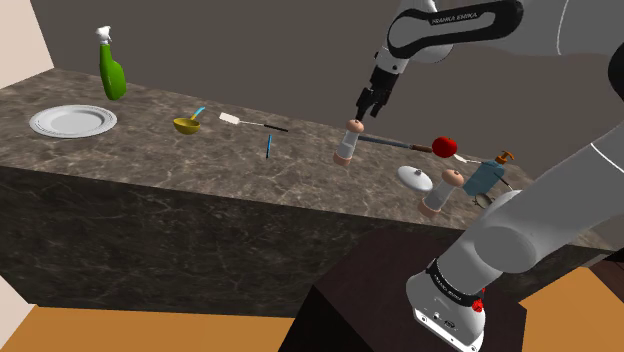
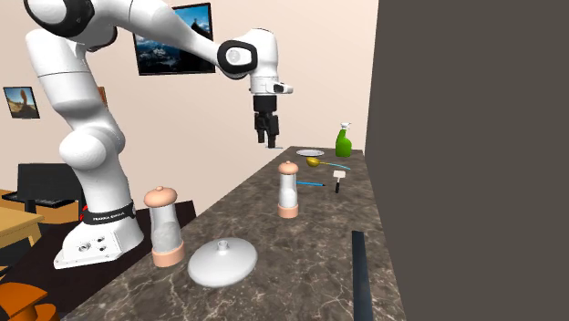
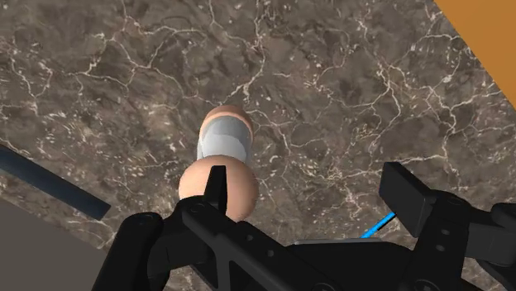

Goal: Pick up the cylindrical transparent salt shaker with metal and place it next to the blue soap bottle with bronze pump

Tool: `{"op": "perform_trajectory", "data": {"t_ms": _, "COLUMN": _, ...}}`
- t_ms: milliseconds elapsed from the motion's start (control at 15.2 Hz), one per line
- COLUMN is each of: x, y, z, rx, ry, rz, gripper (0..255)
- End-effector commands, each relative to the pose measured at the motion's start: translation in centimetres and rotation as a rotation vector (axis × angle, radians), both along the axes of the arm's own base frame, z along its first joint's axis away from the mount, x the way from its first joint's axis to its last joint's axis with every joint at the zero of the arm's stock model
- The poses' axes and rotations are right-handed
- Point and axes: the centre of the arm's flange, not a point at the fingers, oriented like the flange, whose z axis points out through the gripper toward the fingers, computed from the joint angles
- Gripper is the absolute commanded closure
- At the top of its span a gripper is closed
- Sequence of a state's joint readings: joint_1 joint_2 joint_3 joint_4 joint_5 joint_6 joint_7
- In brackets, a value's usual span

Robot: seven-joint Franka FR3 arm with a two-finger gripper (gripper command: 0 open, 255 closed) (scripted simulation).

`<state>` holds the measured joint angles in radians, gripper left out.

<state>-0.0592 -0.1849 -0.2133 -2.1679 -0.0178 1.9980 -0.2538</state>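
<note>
Shoulder view: we look down from beside and behind the stand (image 1: 372,292), over the dark veined counter (image 1: 150,150) toward a grey wall (image 1: 250,50). Second exterior view: we stand low at the counter's end, facing along its length. Wrist view: we look steeply down, close above the counter. All three share the upright shaker (image 1: 349,142) under the gripper (image 1: 372,103).

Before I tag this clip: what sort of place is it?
Probably a home kitchen: a dark stone-patterned countertop carries a white plate, a yellow bowl and a tall shaker, and a framed picture hangs on the wall.
</note>
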Motion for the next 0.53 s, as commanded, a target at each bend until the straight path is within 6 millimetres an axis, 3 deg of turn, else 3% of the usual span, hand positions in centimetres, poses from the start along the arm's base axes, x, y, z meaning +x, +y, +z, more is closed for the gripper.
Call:
{"op": "perform_trajectory", "data": {"t_ms": 0, "x": 1.7, "y": -1.3, "z": -1.2, "rx": -0.01, "ry": -0.009, "rz": 0.001, "gripper": 0}}
{"op": "perform_trajectory", "data": {"t_ms": 330, "x": 6.2, "y": -4.7, "z": -3.6, "rx": -0.033, "ry": -0.032, "rz": 0.001, "gripper": 0}}
{"op": "perform_trajectory", "data": {"t_ms": 462, "x": 6.7, "y": -5.1, "z": -4.4, "rx": -0.036, "ry": -0.034, "rz": 0.001, "gripper": 0}}
